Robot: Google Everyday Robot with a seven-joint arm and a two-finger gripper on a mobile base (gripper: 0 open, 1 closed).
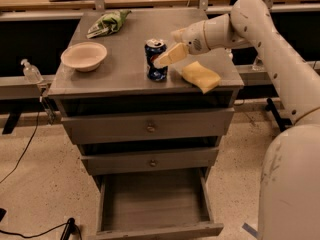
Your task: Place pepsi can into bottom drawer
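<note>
Presently the gripper (165, 48) at the end of the white robot arm (270, 44) hangs over the top of the grey metal cabinet (125, 74), reaching in from the right. Its two tan fingers (171, 54) stand apart, so it is open and grips nothing. The nearer finger crosses in front of the right side of the small dark-blue pepsi can (151, 54) with the silver top. Whether the finger touches the can cannot be told. The can stands upright on the cabinet top, just left of the fingertips and partly behind the nearer one.

Just right of the fingers and a little nearer the front edge lies a yellow sponge-like block (201, 77), apart from the can. Well to the left of the fingers sits a pale round bowl (84, 57), and beyond it, toward the back, a crumpled green bag (109, 23).

Far below the fingers, the bottom drawer (160, 230), a wide shallow grey tray, is pulled out. The two upper drawers with round knobs (150, 127) are closed.
</note>
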